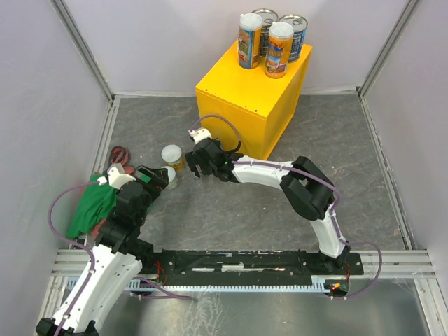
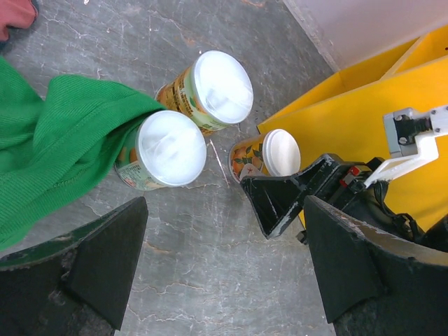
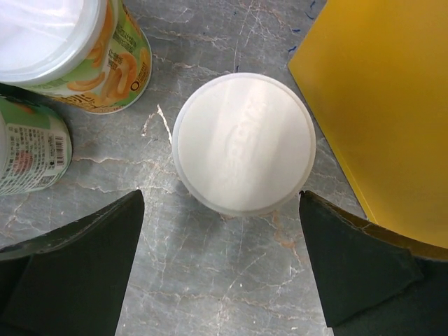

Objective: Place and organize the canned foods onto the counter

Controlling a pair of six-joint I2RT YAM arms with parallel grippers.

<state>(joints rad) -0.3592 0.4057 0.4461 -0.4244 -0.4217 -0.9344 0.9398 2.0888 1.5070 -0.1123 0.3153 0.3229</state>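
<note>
The yellow counter [image 1: 241,98] stands at the back. On it are two wide blue-labelled cans [image 1: 295,36] and two tall slim cans [image 1: 249,40]. Three small pale-lidded cans stand on the grey floor: in the left wrist view one [image 2: 222,87] is farther off, one [image 2: 170,148] touches the green cloth, and one [image 2: 280,152] is beside the counter. My right gripper [image 3: 220,259] is open above that last can [image 3: 243,142], whose lid sits just ahead of the fingertips. My left gripper [image 2: 224,266] is open and empty, just short of the cloth-side can.
A green cloth [image 1: 94,203] lies at the left, with a red item [image 1: 120,154] behind it. The counter's yellow wall [image 3: 392,105] is close to my right gripper's right finger. My two grippers are close together [image 1: 175,171]. Grey walls enclose the floor.
</note>
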